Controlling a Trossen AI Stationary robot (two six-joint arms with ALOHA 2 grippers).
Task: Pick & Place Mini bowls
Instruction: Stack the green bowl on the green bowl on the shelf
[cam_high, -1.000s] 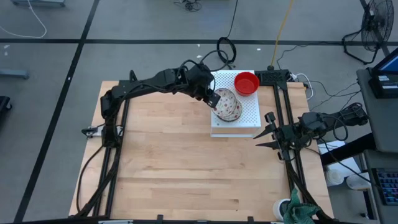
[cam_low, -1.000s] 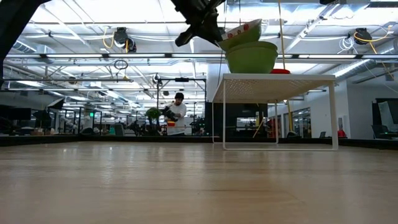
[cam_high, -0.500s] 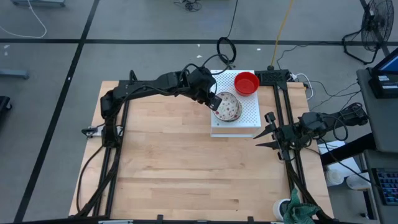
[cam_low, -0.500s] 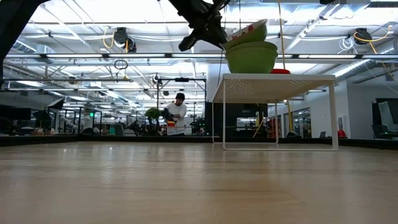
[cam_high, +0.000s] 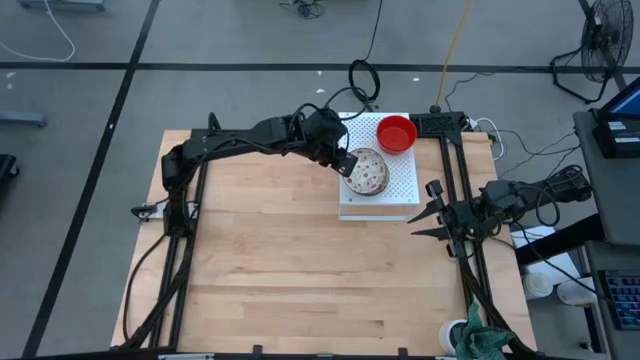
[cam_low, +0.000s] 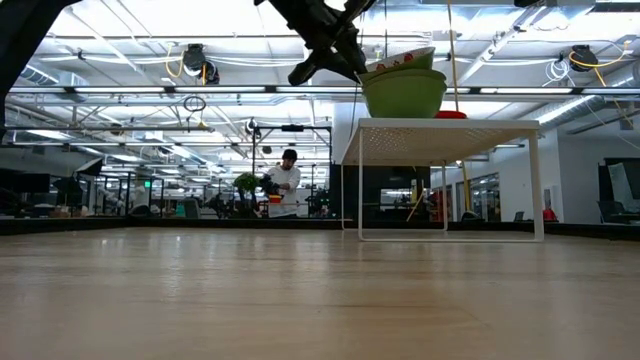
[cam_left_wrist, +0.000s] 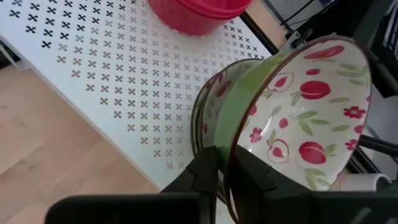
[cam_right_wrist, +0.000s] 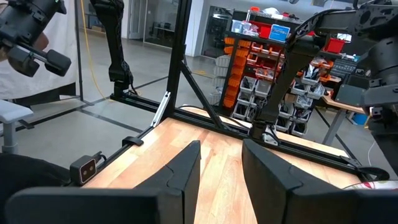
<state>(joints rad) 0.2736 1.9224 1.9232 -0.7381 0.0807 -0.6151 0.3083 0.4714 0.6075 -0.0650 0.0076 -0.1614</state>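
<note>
On the raised white perforated board (cam_high: 392, 186) stands a stack of floral mini bowls (cam_low: 405, 92) with green outer walls, and at its far side a stack of red mini bowls (cam_high: 397, 132). My left gripper (cam_high: 346, 163) reaches over the board's left edge and is shut on the top floral bowl (cam_left_wrist: 311, 106), which sits tilted in the stack. In the low view the left gripper (cam_low: 345, 62) slants down at that bowl (cam_low: 400, 60). My right gripper (cam_high: 435, 211) waits open at the table's right edge, touching nothing. My left gripper pinches the top floral bowl by its rim (cam_left_wrist: 231, 134) on the side facing the table's left. One finger (cam_left_wrist: 252, 177) is inside the bowl and one finger (cam_left_wrist: 205, 171) outside. The fingers slant down from the left. The bowl is tilted, its opening toward the gripper, its underside in the bowl beneath.
The white board stands on thin legs (cam_low: 360, 185) above the wooden table (cam_high: 290, 270). A black bracket (cam_high: 440, 123) and cables lie at the table's far right corner. A person (cam_low: 287, 185) stands far off in the room behind.
My left gripper has lowered the floral bowl into the stack on the white board and tipped it closer to level, keeping its hold on the rim. The right arm has kept still.
</note>
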